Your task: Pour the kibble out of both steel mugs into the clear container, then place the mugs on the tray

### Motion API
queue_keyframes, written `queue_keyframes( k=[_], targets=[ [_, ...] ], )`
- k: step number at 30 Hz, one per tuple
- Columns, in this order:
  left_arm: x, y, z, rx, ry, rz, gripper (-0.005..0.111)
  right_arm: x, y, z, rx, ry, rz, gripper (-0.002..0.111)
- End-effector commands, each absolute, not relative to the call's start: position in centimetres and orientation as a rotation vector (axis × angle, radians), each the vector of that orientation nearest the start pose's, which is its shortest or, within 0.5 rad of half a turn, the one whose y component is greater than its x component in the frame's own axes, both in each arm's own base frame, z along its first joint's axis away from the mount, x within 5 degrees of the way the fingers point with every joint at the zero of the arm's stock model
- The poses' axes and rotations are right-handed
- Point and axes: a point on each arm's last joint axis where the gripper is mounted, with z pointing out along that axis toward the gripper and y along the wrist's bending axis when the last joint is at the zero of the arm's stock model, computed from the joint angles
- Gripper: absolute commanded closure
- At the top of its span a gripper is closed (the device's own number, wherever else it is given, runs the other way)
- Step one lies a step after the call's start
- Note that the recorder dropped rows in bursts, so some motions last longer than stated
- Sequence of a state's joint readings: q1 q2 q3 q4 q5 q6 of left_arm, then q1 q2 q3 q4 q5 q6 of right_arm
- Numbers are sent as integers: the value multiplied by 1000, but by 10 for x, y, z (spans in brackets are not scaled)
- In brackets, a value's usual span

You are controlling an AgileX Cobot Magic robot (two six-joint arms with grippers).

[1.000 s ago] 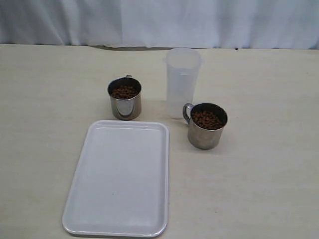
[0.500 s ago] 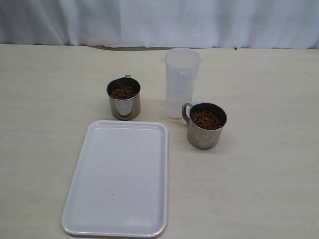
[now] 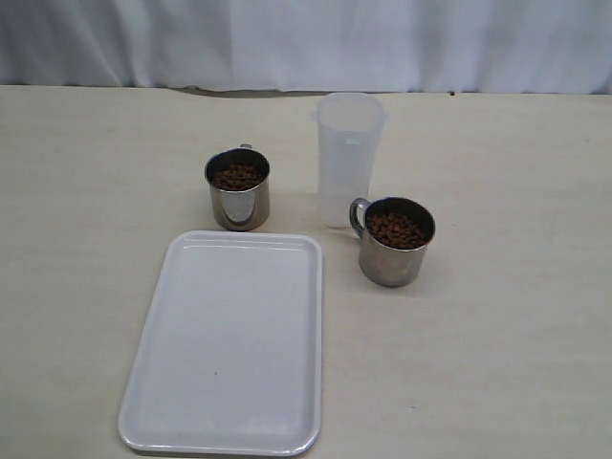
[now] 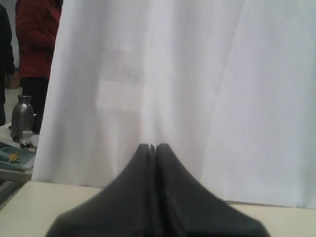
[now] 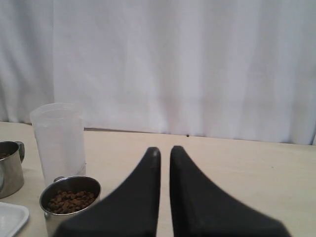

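Nothing on the table (image 3: 497, 363) has moved since a second ago; every item keeps its spot. Nearest lies the white tray (image 3: 222, 344), bare, on the left half of the scene. Just past its far right corner stands the right mug (image 3: 390, 260), upright, filled with kibble (image 3: 397, 229), its handle turned to the left. Farther back, beyond the tray's far edge, the left mug (image 3: 239, 206) stands upright with its own brown pellets. Between the two mugs and slightly farther stands the clear container (image 3: 349, 163), upright, just behind the right mug's handle; whether they touch is unclear. A white curtain (image 3: 306, 43) closes the far side.

The left gripper (image 4: 152, 146) is rising, held level over the table, aimed at the curtain, its dark fingers pressed together with nothing between them. The right gripper (image 5: 165, 149) also points level toward the curtain, the right mug and container showing beyond it; only a thin slit separates its fingers, which hold nothing.
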State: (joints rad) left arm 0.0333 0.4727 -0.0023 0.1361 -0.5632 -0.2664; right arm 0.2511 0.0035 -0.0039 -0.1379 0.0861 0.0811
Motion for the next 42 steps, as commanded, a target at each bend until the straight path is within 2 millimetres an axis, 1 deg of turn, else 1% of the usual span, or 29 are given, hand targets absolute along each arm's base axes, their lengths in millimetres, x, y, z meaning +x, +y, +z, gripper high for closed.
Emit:
queue_keyframes(
  k=[1,4,6,9,11,15,17,19,20,22,24,26,28,31,32,35,38,40,42],
  targets=[
    [121,-6,233,-32,1472,-151,107,55,13,206,-220,1548,150,103],
    [155,-6,231,-5,1598,-136,107,55,13,206,-220,1548,150,103],
    [180,-5,225,29,1684,-102,107,55,13,206,-220,1548,150,103],
    [208,-4,216,49,1766,-91,107,55,13,206,-220,1548,150,103],
    [220,-4,210,37,1802,-100,107,55,13,206,-220,1548,150,103],
    [234,-5,196,42,1816,-115,107,55,13,206,-220,1548,150,103],
    [246,-1,187,44,1858,-99,107,55,13,206,-220,1548,150,103],
    [258,2,180,112,1902,-89,107,55,13,206,-220,1548,150,103],
    [264,5,173,135,1936,-109,107,55,13,206,-220,1548,150,103],
    [272,8,168,204,1943,-165,107,55,13,206,-220,1548,150,103],
    [274,12,163,288,1900,-267,107,55,13,206,-220,1548,150,103],
    [274,21,156,314,1844,-345,107,55,13,206,-220,1548,150,103],
    [273,28,146,304,1820,-403,107,55,13,206,-220,1548,150,103],
    [273,24,128,453,1738,-518,107,55,13,206,-220,1548,150,103],
    [276,23,119,499,1753,-546,107,55,13,206,-220,1548,150,103],
    [292,24,95,599,1777,-641,107,55,13,206,-220,1548,150,103],
    [307,27,78,684,1778,-696,107,55,13,206,-220,1548,150,103],
    [313,29,73,672,1780,-696,107,55,13,206,-220,1548,150,103],
    [314,31,69,535,1849,-796,107,55,13,206,-220,1548,150,103]
  ],
)
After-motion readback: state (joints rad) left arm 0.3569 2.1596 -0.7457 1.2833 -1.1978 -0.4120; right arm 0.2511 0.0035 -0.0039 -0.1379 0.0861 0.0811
